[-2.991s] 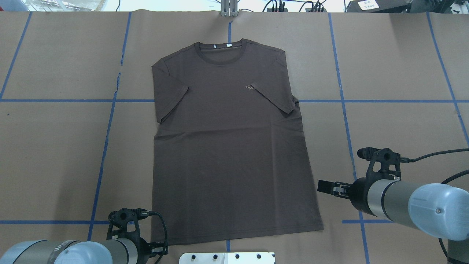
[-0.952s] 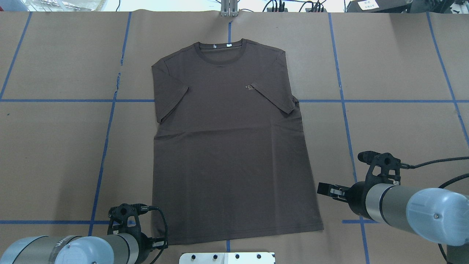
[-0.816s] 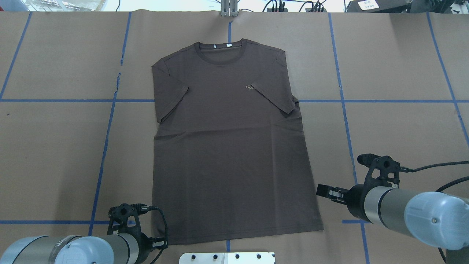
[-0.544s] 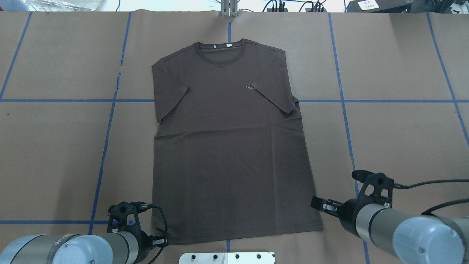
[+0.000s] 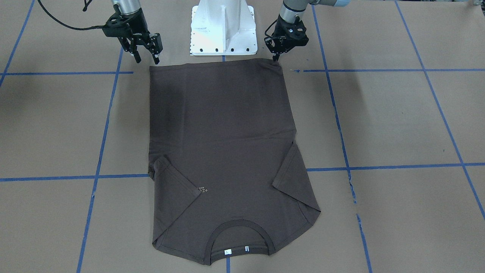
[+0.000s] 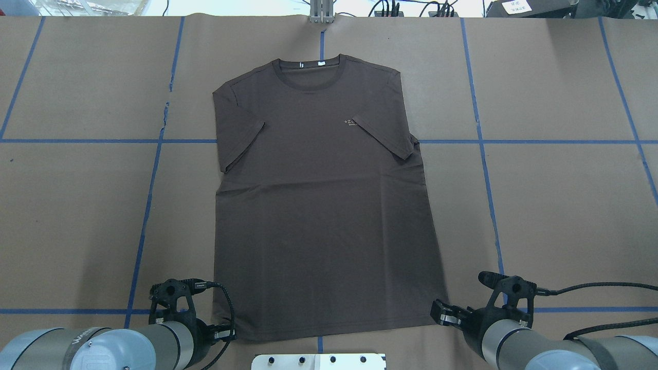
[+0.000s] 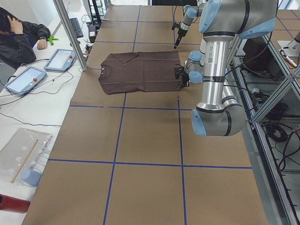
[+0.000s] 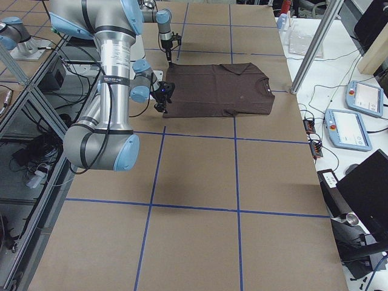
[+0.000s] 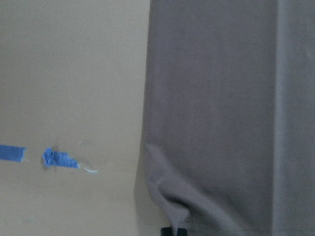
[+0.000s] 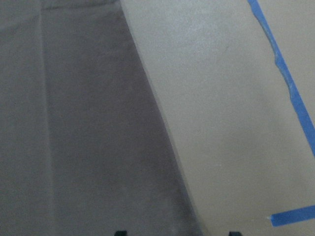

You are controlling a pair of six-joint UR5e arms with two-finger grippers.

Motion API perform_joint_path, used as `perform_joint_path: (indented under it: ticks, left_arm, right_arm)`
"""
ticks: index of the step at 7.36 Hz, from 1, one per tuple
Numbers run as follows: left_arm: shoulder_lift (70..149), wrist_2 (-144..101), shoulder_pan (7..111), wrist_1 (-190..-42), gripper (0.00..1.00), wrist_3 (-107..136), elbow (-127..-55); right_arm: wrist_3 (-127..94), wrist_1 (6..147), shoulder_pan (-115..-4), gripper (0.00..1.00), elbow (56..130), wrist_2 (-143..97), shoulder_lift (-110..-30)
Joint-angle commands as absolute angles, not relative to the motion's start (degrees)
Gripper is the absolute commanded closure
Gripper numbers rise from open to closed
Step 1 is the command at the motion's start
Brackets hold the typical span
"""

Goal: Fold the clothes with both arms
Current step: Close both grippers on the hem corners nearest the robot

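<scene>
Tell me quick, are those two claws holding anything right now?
Left gripper: closed, pinching the T-shirt at one hem corner.
Right gripper: open, holding nothing, at the other hem corner.

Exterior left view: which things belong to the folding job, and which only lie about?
For the job: T-shirt, left gripper, right gripper.
Lying about: two tablets, clear bag, red object.
</scene>
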State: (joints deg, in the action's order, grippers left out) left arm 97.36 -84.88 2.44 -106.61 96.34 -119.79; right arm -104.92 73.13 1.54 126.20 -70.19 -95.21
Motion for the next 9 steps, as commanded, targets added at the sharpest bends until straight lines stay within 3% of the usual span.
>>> perform_joint_path:
  ticks: [1,9]
  left_arm:
    - [97.29,-83.59,2.46,-106.61,1.00,96.59,-119.88]
    - [97.21,-83.50,2.37,-106.61,1.00,97.29,-119.97]
  right_arm:
    - [-105.12,73.04,2.55,0.34,123.49,-69.09,-94.83]
    - [-105.12,72.69,3.34,0.37,121.73,-68.99,-92.73]
